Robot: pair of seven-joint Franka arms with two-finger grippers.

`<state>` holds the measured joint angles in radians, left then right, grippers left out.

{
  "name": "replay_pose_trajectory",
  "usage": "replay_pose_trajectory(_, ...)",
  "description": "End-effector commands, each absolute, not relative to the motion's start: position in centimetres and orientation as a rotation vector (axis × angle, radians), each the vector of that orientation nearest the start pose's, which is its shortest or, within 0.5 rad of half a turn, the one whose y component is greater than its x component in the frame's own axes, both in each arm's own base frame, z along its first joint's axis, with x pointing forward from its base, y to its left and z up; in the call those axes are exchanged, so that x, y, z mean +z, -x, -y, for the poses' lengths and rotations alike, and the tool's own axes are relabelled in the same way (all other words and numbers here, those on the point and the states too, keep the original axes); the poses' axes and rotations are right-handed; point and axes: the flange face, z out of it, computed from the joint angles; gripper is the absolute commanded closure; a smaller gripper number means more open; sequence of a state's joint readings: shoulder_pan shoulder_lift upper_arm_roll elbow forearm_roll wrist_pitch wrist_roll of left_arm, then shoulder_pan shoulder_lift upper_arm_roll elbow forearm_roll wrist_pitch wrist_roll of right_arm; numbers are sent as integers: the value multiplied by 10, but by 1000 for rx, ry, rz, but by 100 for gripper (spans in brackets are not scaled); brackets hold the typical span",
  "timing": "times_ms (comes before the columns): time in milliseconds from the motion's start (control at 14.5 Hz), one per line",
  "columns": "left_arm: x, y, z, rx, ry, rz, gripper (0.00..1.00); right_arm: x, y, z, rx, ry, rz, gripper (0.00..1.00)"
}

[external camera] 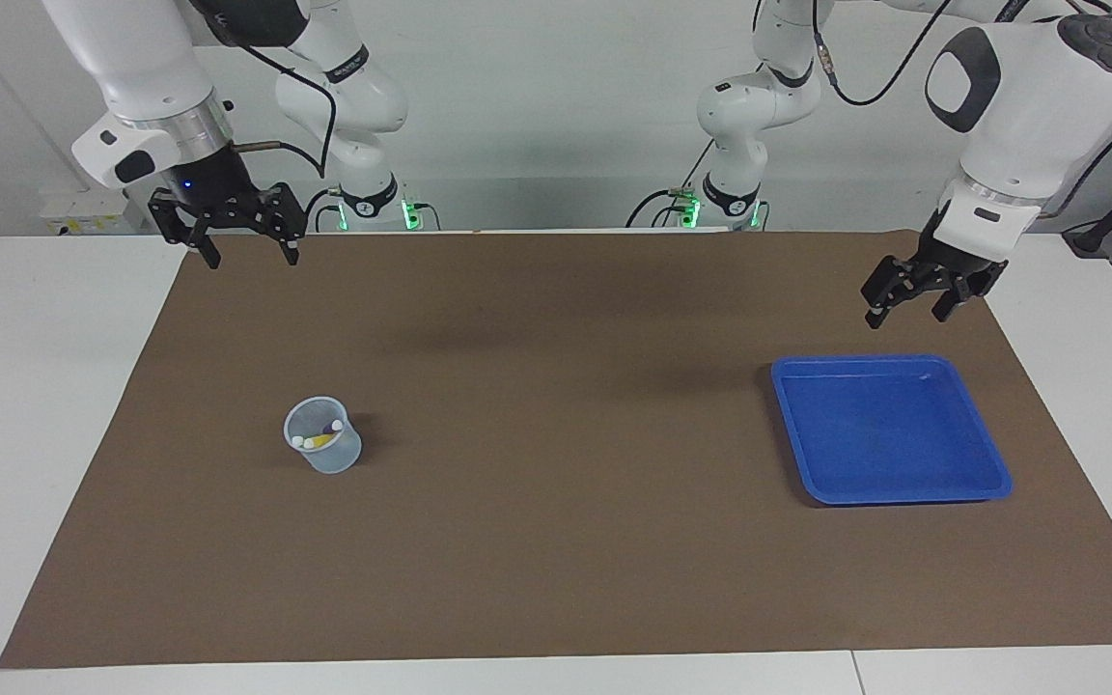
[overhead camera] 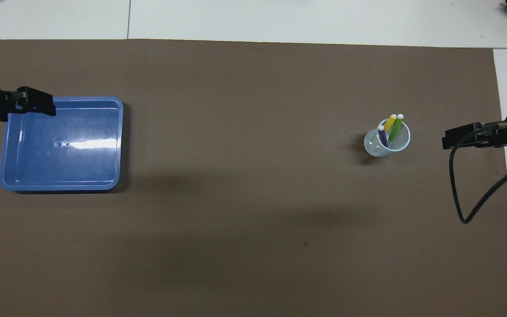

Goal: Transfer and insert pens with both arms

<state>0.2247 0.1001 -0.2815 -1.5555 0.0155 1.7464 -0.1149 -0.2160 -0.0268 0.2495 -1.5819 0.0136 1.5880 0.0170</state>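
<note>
Left gripper (external camera: 906,312) raised, fingers spread apart and pointing down, wrist tilted, holding nothing between the fingertips. Right gripper (external camera: 247,255) raised too, fingers wide apart, pointing straight down, nothing between them. Both arms bent high.

A clear cup (external camera: 323,435) is standing on the brown mat (external camera: 556,541) at eight o'clock, holding the pens (external camera: 321,439). A blue tray (external camera: 812,454) is lying at four o'clock. The right gripper (external camera: 248,253) is hanging at ten o'clock, fingers spread; the left gripper (external camera: 904,311), likewise spread, is hovering at two o'clock, above the mat.
</note>
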Motion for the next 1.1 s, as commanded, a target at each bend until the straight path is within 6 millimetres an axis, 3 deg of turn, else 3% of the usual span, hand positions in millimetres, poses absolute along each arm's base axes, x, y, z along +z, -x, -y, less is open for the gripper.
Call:
replay_pose_trajectory(0, 597, -588, 25, -160, 3129, 82, 0, 635, -543, -27, -66, 3123, 26, 0)
replay_pose_trajectory(345, 594, -587, 22, -148, 3128, 91, 0, 636, -542, -52, -81, 3128, 100, 0)
replay_pose_trajectory(758, 600, -582, 43, -160, 3127, 43, 0, 636, -543, -30, -80, 3122, 48, 0)
replay_pose_trajectory(1034, 604, -581, 42, -174, 3119, 49, 0, 638, -543, -32, -83, 3122, 50, 0)
